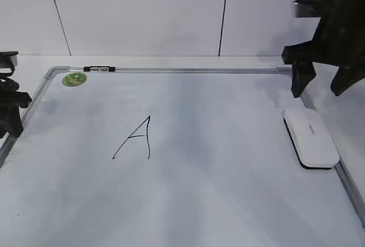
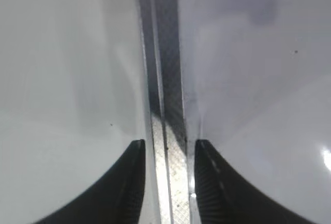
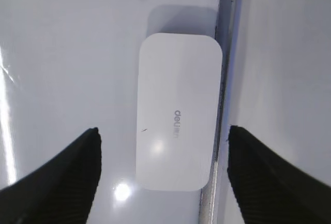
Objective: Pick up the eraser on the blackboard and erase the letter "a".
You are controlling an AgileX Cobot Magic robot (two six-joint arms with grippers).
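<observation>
The white eraser (image 1: pixel 311 137) lies flat on the blackboard (image 1: pixel 228 167), a white board with a grey frame, against its right rail. In the right wrist view the eraser (image 3: pixel 178 111) shows grey lettering on top. My right gripper (image 1: pixel 320 90) is open and empty, just above and behind the eraser; its jaws (image 3: pixel 163 131) are spread wider than the eraser. My left gripper (image 1: pixel 11 116) is open and empty at the board's left rail, its jaws (image 2: pixel 168 142) either side of the rail (image 2: pixel 165 105). No lowercase cursive "a" shows. Only an angular uppercase "A" (image 1: pixel 137 138) is on the board.
A green round sticker (image 1: pixel 74 79) sits at the board's far left corner. A small black and silver piece (image 1: pixel 98 69) lies on the far rail. A white panelled wall stands behind the board. The board's right rail (image 3: pixel 225 79) runs beside the eraser.
</observation>
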